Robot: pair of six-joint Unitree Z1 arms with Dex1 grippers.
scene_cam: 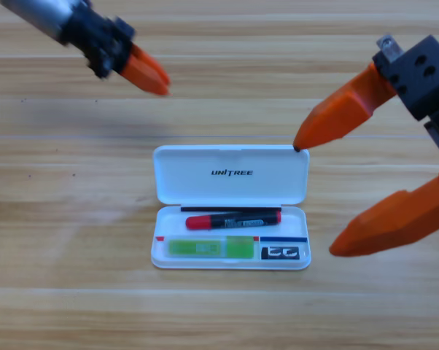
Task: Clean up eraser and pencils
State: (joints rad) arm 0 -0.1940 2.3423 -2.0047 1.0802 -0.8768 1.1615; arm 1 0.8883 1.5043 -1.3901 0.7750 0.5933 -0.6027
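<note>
Nearby, right pincer (318,197) (agape), open case (230,175)

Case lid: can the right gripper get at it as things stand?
Probably yes. The right gripper is wide open beside the case, its upper jaw tip high above the lid corner, and nothing lies between them.

pencils (232,219) and eraser (280,253) in case (230,175)
</note>
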